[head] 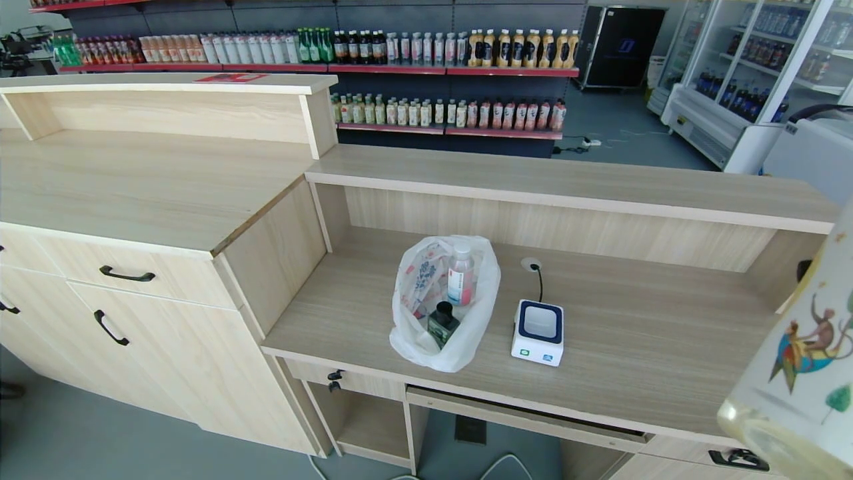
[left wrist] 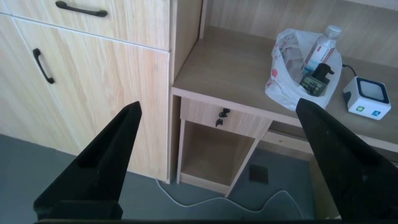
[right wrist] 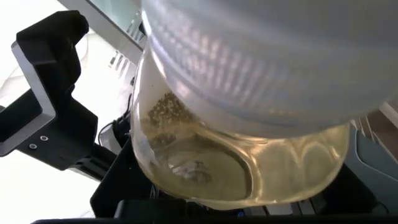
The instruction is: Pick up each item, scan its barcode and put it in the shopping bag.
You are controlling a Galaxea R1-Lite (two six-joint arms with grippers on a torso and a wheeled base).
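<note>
On robot's right, bottle [head: 800, 360] tilted, base down

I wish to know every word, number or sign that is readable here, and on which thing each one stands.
None can be read reliably.
Label on the clear bottle in the shopping bag: too small.
Blue print on the shopping bag: blurred.
Stickers on the scanner: too small.
Red sign on the upper counter: blurred.
Label on the large bottle: drawings visible, no readable words.
</note>
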